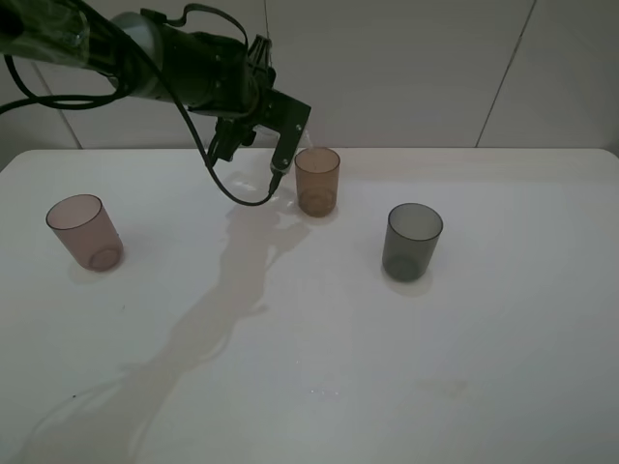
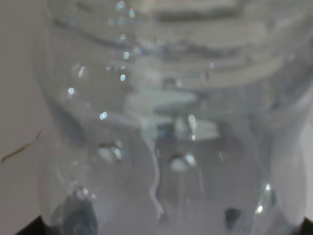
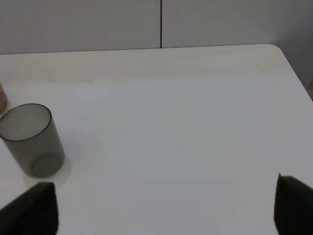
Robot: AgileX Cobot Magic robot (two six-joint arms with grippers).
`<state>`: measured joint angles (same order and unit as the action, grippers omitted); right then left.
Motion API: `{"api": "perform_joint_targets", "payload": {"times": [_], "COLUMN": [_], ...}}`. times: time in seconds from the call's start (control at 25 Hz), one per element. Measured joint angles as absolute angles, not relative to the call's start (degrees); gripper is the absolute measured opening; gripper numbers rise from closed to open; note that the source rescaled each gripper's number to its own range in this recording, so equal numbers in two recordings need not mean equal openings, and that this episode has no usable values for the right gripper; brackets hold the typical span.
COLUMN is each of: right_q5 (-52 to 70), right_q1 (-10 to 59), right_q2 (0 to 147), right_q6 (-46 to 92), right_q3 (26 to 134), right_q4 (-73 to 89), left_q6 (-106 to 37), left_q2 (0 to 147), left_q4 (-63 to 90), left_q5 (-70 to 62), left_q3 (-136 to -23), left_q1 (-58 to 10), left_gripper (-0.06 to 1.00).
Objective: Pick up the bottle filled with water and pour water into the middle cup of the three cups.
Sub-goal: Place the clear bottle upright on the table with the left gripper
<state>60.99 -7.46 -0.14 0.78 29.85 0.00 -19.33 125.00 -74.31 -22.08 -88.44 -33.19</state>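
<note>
Clear colourless plastic bottle [image 2: 166, 122] with a threaded wide neck fills the left wrist view, droplets clinging inside its wall. It sits clamped between the fingers of the left gripper [image 1: 247, 166], which holds it above the white desk [image 1: 387, 367]. Just beside that gripper, on its right, the translucent amber-brown tumbler [image 1: 317, 181] stands upright. The dark smoky-grey tumbler [image 1: 413, 242] stands further right, and the pinkish-mauve tumbler [image 1: 85, 232] is well apart on the left. The right gripper [image 3: 161, 210] is spread wide, holding nothing, with the grey tumbler ahead and to its left.
</note>
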Motion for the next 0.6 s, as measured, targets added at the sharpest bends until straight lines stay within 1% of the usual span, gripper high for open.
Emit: {"api": "perform_joint_targets", "payload": {"times": [0.6], "right_q5": [60.99], "right_q1": [-7.46], "right_q2": [-0.14], "right_q6": [0.78], "right_q3": [29.85], "right_q4": [0.00], "left_q6": [-19.33], "left_q2": [125.00], "left_q4": [-76.86], "left_q5": [-21.10], "left_q3": [-88.44], "left_q1": [-33.21], "left_gripper": [0.02]}}
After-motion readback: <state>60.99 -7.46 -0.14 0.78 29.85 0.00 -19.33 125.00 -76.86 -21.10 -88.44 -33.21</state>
